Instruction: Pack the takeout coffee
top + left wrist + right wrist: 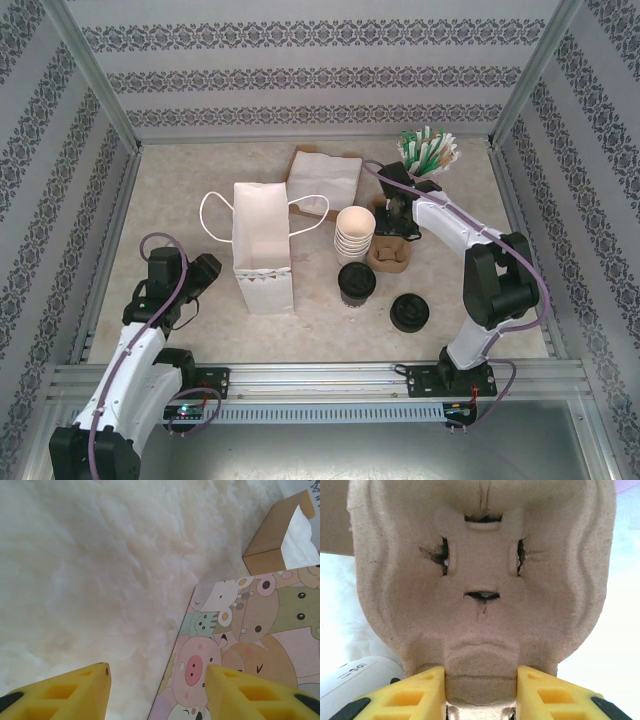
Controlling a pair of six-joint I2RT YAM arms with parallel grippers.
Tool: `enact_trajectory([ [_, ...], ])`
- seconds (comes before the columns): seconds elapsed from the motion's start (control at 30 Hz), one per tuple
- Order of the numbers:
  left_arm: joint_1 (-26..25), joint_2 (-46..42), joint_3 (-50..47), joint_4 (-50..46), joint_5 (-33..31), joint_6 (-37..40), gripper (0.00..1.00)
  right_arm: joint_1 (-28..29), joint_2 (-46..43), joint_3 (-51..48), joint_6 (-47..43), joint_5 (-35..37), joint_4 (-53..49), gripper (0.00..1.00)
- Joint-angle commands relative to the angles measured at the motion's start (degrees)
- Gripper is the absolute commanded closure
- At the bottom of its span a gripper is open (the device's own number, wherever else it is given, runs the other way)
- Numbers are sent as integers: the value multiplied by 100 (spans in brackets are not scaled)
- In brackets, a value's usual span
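Note:
The takeout coffee (357, 284), a dark cup with a black lid, stands upright mid-table in the top view, just right of the upright white paper bag (262, 245). A brown pulp cup carrier (388, 258) lies behind it. My right gripper (394, 232) reaches down onto the carrier's middle. In the right wrist view both yellow fingers (425, 690) are at the narrow middle of the carrier (480, 580). My left gripper (205, 272) hovers left of the bag. Seen from the left wrist, that gripper (157, 690) is open over the table and the bag's cartoon-printed side (250, 645).
A stack of lidless white cups (354, 235) stands beside the carrier, and a loose black lid lies front right. Green and white straws (428, 150) stand at the back right. An open brown box of white napkins lies behind the upright bag. Patterned walls close in three sides.

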Motion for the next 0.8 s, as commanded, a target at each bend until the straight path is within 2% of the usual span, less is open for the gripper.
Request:
enact_trajectory([
  [0.0, -50, 78, -123, 337, 183, -112, 47, 17, -304, 31, 24, 59, -98, 64],
  [0.33, -153, 447, -512, 906, 480, -349, 52, 8, -788, 57, 41, 5, -238, 64],
  [0.77, -992, 1260, -668, 1514, 472, -516, 52, -15, -1285, 139, -9, 138, -567, 64],
])
